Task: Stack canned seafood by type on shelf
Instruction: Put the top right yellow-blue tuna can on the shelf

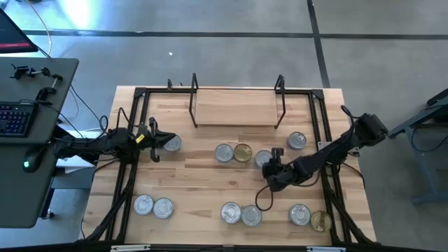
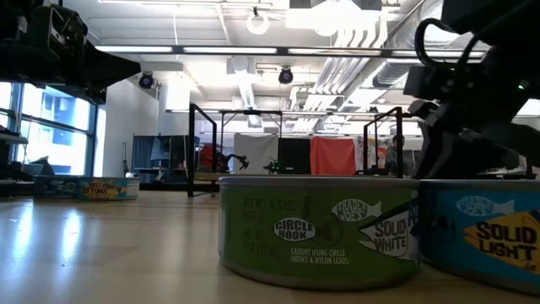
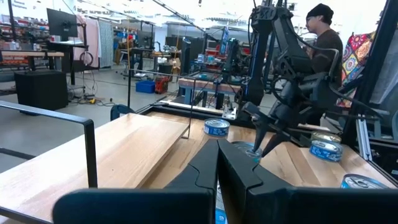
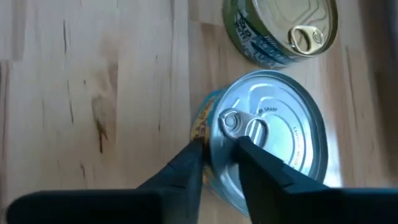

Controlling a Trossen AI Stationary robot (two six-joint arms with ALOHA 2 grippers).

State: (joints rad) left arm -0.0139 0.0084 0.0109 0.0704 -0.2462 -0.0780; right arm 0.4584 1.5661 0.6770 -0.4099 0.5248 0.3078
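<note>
The tins lie scattered on the wooden table (image 1: pixel 210 178), most with silver lids. The shelf (image 1: pixel 238 106), a light board with black wire ends, sits at the far side with nothing on it. My right gripper (image 1: pixel 269 168) (image 4: pixel 217 144) is right of centre, closing on a silver-lidded tin (image 4: pixel 273 137) (image 1: pixel 264 159), beside a gold-lidded tin (image 4: pixel 286 28) (image 1: pixel 242 152). My left gripper (image 1: pixel 159 140) (image 3: pixel 217 144) is shut at the table's left, next to another silver-lidded tin (image 1: pixel 170 143). My right gripper is closing on the silver-lidded tin at its rim (image 4: pixel 214 134), close to the pull tab. One finger (image 4: pixel 189 162) is outside the wall and the other (image 4: pixel 252 155) lies on the lid. The fingers come slanting down from above. I cannot tell whether the tin is off the table.
More tins sit near the front edge: a pair at the left (image 1: pixel 152 206), a pair in the middle (image 1: pixel 241 213), a silver one (image 1: pixel 299 214) and a gold one (image 1: pixel 320 221) at the right. One tin (image 1: pixel 297 141) lies by the shelf's right end. A person (image 3: pixel 323 37) stands beyond the table.
</note>
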